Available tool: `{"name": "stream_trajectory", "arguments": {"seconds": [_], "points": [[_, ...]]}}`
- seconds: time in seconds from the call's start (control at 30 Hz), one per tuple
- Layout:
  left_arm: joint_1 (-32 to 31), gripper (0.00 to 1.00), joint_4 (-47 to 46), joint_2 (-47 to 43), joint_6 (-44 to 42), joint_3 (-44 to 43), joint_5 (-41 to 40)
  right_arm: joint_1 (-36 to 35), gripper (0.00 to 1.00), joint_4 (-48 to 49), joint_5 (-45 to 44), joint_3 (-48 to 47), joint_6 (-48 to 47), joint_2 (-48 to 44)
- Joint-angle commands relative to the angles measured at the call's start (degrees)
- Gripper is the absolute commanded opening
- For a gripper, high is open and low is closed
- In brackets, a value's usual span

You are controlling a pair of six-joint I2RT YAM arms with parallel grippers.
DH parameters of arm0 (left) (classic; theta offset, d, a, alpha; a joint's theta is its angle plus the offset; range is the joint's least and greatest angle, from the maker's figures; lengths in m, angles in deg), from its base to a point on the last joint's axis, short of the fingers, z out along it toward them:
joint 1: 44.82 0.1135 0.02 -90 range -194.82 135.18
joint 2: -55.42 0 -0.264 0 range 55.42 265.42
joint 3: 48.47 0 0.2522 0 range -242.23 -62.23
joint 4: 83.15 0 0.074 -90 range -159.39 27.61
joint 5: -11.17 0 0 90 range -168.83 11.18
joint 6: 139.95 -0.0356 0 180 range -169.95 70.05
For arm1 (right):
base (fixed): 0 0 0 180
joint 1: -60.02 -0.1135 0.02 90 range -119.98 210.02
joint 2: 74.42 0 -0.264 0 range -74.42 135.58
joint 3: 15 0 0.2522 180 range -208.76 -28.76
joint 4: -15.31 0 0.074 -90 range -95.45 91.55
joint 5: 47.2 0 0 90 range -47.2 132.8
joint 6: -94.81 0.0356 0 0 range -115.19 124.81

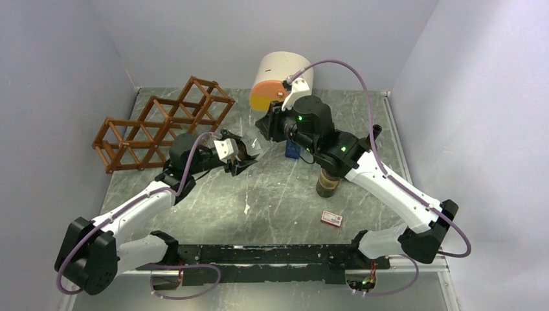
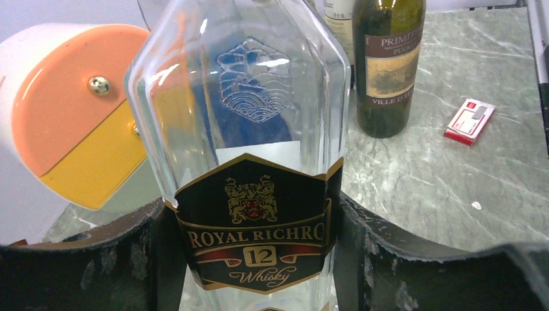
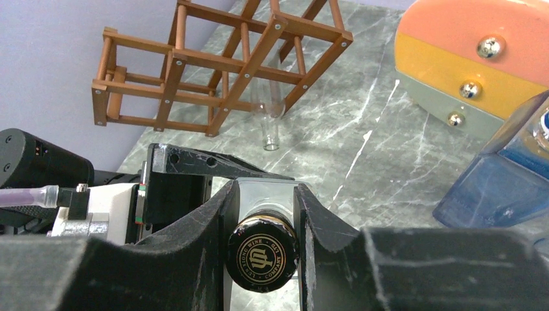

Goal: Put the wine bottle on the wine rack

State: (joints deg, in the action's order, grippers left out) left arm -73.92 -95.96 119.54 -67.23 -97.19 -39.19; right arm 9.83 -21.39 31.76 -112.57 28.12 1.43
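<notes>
On my overhead feed the grey marbled table [image 1: 272, 201] fills the floor of the booth. The wine rack [image 1: 162, 126] sits at its far left, close to the left wall, and I see a clear bottle in one of its cells. A round cream cabinet [image 1: 278, 78] with orange and yellow drawer fronts stands at the back, well apart from the rack.

Both arms meet in the middle, between rack and cabinet, above the table. My left claw [image 2: 249, 220] is clamped across the body of a clear bottle [image 2: 246, 129] at its black whisky label, with a finger pressed to either side. My right claw [image 3: 265, 194] is closed around that bottle's black cap [image 3: 261, 259] – the cap's end faces the wrist camera.

A dark wine bottle [image 2: 387, 71] stands upright on the table under the right forearm, far from the rack and touched by neither claw. A blue translucent bottle stands just beside the cabinet, and a small red-and-white pack [image 1: 331, 219] lies flat nearer the arm bases – close to the dark bottle.
</notes>
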Motion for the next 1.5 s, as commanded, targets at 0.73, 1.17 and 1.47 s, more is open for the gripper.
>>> {"name": "stream_trajectory", "arguments": {"seconds": [0.73, 1.17, 1.47], "points": [[-3.14, 0.07, 2.08, -10.09, -33.23, 6.32, -15.40, 0.03, 0.86, -22.97, 11.99, -12.86, -18.36, 10.48], [-3.39, 0.07, 2.01, -11.07, -36.16, 7.36, -13.26, -0.18, 0.87, -20.66, 21.88, -11.94, -19.95, 18.73], [-3.91, 0.07, 0.04, -13.43, -39.91, 9.36, -15.78, -0.17, 0.83, -22.86, 24.47, -13.92, -19.75, 24.12]]}}
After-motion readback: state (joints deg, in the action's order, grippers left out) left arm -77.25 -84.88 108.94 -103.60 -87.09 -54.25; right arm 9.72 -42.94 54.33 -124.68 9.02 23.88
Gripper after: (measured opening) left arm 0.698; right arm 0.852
